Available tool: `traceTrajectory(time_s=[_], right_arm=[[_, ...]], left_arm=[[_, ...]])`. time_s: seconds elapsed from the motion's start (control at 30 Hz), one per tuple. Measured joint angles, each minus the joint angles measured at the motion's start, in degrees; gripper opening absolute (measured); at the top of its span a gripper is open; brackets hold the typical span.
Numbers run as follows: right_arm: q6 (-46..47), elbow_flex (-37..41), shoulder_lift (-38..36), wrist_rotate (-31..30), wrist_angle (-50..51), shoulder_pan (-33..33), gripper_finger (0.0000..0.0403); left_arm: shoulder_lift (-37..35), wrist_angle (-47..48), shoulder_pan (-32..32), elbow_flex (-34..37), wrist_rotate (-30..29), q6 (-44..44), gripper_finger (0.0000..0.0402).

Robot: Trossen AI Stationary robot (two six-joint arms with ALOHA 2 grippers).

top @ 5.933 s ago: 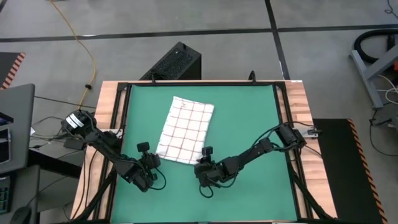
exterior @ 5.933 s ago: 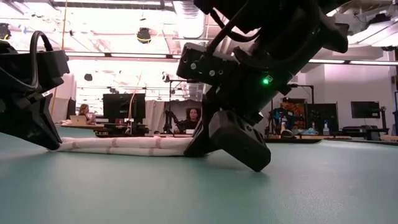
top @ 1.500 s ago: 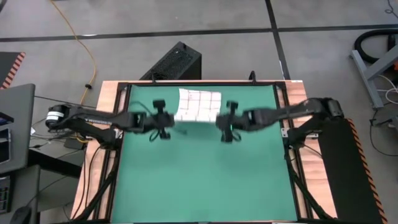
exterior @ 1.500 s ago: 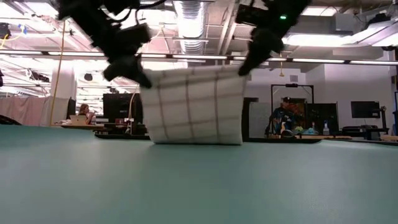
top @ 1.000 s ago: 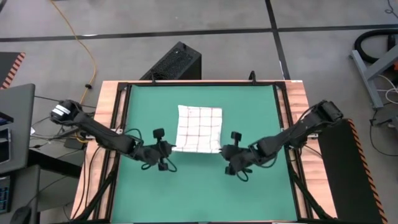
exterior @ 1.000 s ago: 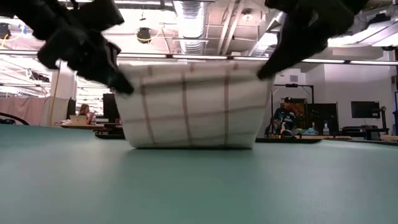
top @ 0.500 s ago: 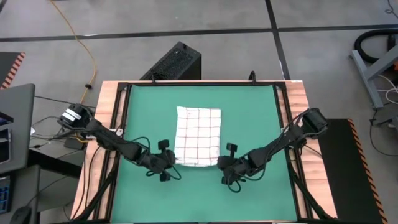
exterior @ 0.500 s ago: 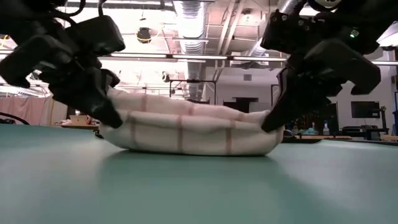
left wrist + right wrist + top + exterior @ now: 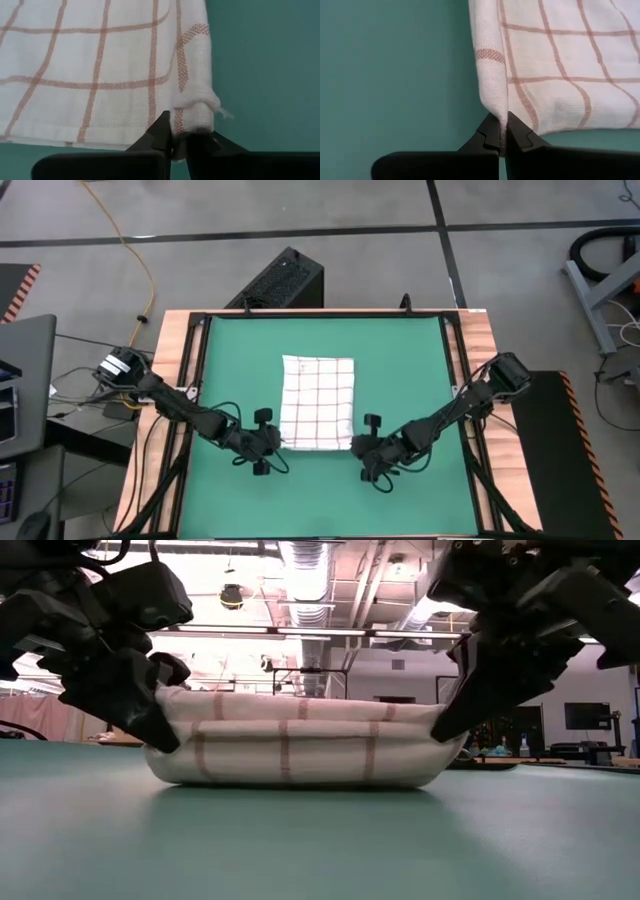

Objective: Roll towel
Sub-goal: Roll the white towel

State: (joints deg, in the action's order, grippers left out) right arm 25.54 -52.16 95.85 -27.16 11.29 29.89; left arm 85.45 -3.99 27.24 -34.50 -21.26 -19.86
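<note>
towel (image 9: 318, 402) on green mat (image 9: 410, 370), near end lifted, long axis 12–6 | my left gripper (image 9: 272, 442) pinches 7 o'clock corner | my right gripper (image 9: 357, 445) pinches 5 o'clock corner

- One white soft cloth towel with a thin dark-red check grid (image 9: 317, 402)
- One green mat (image 9: 400, 350)
- Two dark two-finger grippers: left gripper (image 9: 274, 444), right gripper (image 9: 357, 446)
</note>
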Motion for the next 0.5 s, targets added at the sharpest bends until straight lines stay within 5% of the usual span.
traceTrajectory(time_s=[0.17,0.5], right_arm=[[-3.35,0.00,0.00,0.39,0.24,0.74,0.0061],[-6.51,0.04,0.93,-5.26,-0.83,5.93,0.0271]], left_arm=[[-0.02,0.13,-0.02,0.00,-0.01,-0.17,0.0036],[-0.02,0.72,-0.01,0.00,-0.02,-0.31,0.0039]])
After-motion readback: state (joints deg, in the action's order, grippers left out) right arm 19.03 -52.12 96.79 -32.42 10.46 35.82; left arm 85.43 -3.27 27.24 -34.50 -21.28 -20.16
